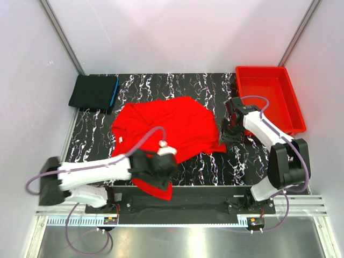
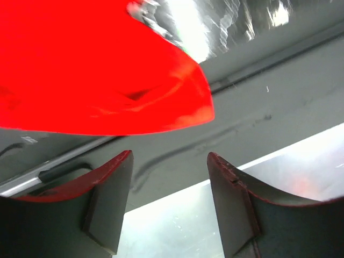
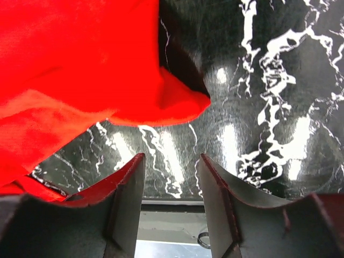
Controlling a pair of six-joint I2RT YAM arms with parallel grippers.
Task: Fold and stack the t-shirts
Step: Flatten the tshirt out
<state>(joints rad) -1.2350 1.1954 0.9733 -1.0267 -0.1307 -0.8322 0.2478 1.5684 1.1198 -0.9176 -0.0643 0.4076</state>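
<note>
Left gripper (image 2: 169, 161): fingers apart, nothing between them, over the red shirt (image 1: 166, 126) near hem at the table (image 1: 215, 86) front edge. Right gripper (image 3: 172, 161): also spread and empty, low, just off the red shirt's right sleeve tip. Red shirt lies crumpled and unfolded on the black tabletop, which has a white-veined marble pattern. Folded black shirt (image 1: 94, 92) with a blue edge sits far-left of it, bin (image 1: 266, 94) far-right. White walls (image 1: 161, 32) on three sides, metal posts (image 1: 63, 35) in the far corners.

White walls (image 1: 161, 32), black marbled tabletop (image 1: 200, 86)
</note>
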